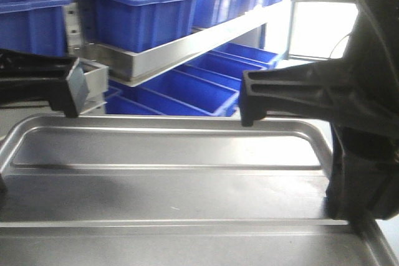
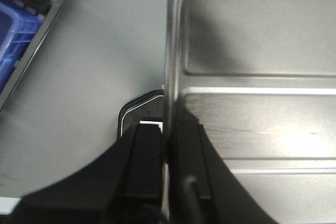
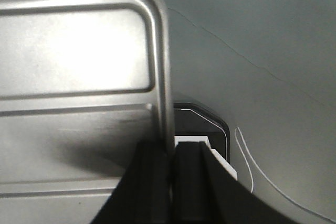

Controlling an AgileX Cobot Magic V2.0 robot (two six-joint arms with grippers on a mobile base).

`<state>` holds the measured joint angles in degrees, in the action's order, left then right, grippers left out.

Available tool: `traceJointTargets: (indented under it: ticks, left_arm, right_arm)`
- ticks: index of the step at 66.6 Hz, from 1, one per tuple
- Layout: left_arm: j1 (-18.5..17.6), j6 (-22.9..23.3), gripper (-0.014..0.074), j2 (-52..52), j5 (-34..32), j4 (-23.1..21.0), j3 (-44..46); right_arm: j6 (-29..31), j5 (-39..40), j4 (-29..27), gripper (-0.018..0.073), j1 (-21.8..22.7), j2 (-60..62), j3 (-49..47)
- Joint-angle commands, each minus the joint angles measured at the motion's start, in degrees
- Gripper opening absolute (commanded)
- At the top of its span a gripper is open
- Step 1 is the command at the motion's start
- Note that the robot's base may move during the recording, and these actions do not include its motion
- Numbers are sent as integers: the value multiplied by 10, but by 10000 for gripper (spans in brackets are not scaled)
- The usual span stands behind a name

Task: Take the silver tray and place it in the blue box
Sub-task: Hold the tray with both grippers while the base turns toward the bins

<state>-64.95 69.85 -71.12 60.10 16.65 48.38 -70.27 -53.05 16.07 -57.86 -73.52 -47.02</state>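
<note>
The large rectangular silver metal tray with rounded corners spans the whole gap between my two sets of jaws. Its sloped rim and recessed floor with two long straight ridges fill most of every view. It lies roughly level, floor up, one short end in each of my grips.

Below and outward of both jaws is a plain grey surface. On the right jaws' outer side a thin pale line curves across it. I cannot tell whether the tray rests on this surface or hangs above it.

Beyond the jaws, past the tray's far rim, bright-blue ribbed plastic crates sit in rows on a slanted grey metal rack, well apart from the tray. I cannot tell which of them is the box for the tray.

My arms reach in from either side at about the same height, wrists turned so that the fingers point steeply down over the tray's short ends. The right arm bulks dark and close to the front camera.

My left gripper pinches the tray's left rim, one black finger outside the edge and the other inside on the floor. My right gripper does the same on the right rim, near a rounded corner, jaws pressed against the metal from both sides.
</note>
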Motion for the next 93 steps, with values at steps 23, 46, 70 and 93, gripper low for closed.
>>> traceJointTargets:
  ticks: [23, 46, 70, 93]
  left_arm:
    - [-5, 5, -6, 16, -7, 8, 15]
    - [-5, 5, -6, 16, -7, 8, 15]
    - [-5, 5, -6, 16, -7, 8, 15]
    - [-5, 5, -6, 16, -7, 8, 15]
  right_arm:
    - [0, 14, 16, 53, 0, 18, -14]
    - [0, 14, 16, 53, 0, 18, -14]
    - [0, 14, 16, 53, 0, 18, -14]
    - [0, 14, 16, 53, 0, 18, -14]
